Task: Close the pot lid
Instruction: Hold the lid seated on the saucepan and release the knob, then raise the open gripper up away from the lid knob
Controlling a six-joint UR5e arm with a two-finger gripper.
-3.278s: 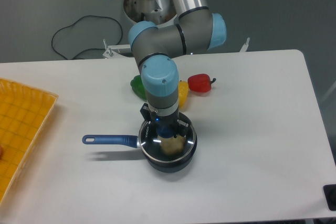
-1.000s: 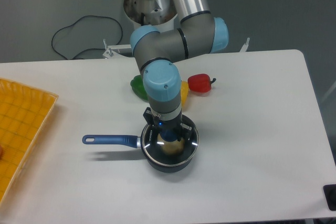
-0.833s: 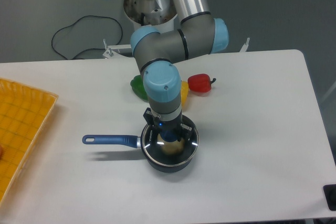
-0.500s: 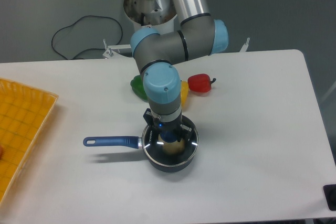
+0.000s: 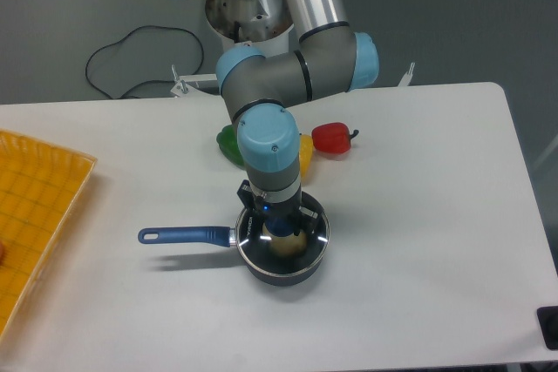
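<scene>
The pot (image 5: 281,273) is a small dark saucepan at the front middle of the white table, with its long blue handle (image 5: 185,234) pointing left. The glass pot lid (image 5: 316,234), with its thin metal rim, lies level over the pot's mouth. A beige item shows through the glass. My gripper (image 5: 280,229) points straight down over the lid's centre, its fingers closed around the blue knob, which they mostly hide.
Green (image 5: 228,143), yellow (image 5: 304,154) and red (image 5: 332,138) peppers lie just behind the pot, partly hidden by my arm. An orange tray (image 5: 35,206) sits at the left edge. A black cable (image 5: 122,50) lies behind the table. A dark object (image 5: 549,324) is at the front right corner.
Over the last three seconds the gripper, lid and pot shifted slightly right and toward the front. In the last half second nothing visibly moved.
</scene>
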